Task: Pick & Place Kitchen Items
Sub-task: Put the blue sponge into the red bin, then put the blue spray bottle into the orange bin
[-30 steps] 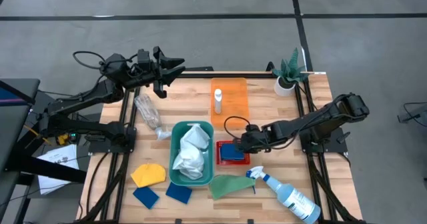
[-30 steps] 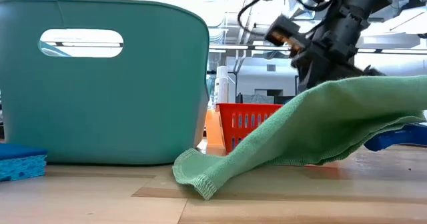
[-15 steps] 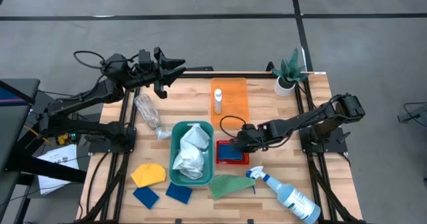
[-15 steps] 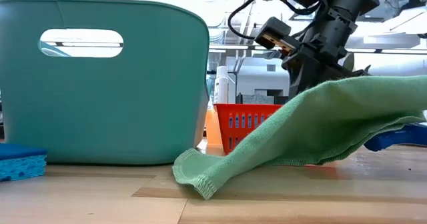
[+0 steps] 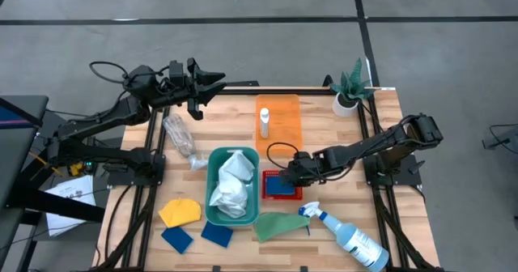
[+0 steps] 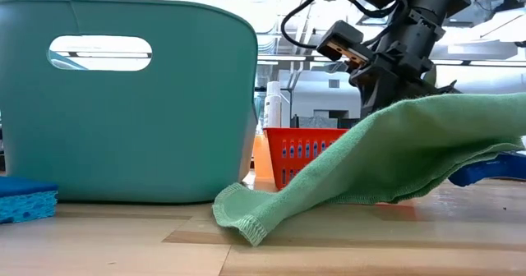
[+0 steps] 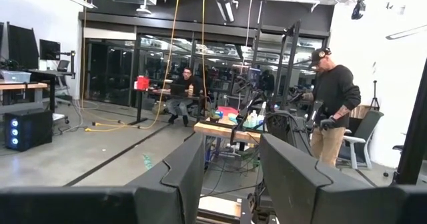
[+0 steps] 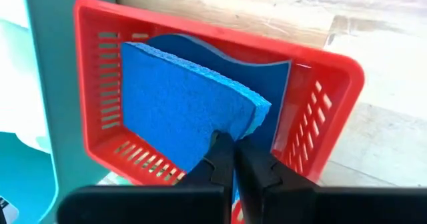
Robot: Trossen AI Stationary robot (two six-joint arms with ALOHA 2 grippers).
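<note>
Right end effector (image 8: 232, 159) pinching blue sponge (image 8: 180, 111) inside red basket (image 8: 327, 104)

you've got a teal bin (image 5: 212, 211) mid-frame | red basket (image 8: 327, 117) with slotted walls, blue sponge (image 8: 180, 111) in it | green cloth (image 6: 394, 157) lower centre | yellow cloth (image 5: 180, 212) lower left | orange mat (image 5: 283, 118) up top
</note>
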